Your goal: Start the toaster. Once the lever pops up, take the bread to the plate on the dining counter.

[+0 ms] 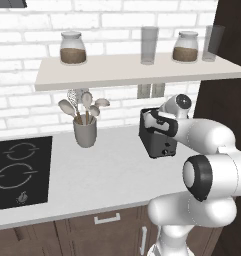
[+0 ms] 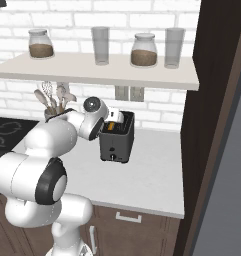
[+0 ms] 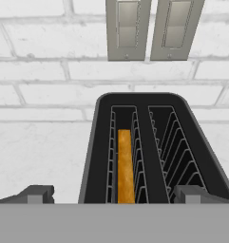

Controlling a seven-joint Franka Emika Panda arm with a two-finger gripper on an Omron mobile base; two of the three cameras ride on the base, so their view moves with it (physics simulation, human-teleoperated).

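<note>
The toaster (image 1: 159, 137) stood mid-frame on the worktop (image 1: 107, 170), with the shelf (image 1: 137, 70) overhanging it and leaving only a low band of room above the slots. Behind it the brick wall (image 3: 49, 71) and two switches (image 3: 149, 28) closed off the back. In the right base view a tall dark cabinet side (image 2: 207, 130) blocked the right. To the left, the utensil pot (image 1: 85, 131) stood well apart, with bare worktop between. In the hand view the left slot held the bread (image 3: 126, 166); the right slot (image 3: 175, 152) was free.
</note>
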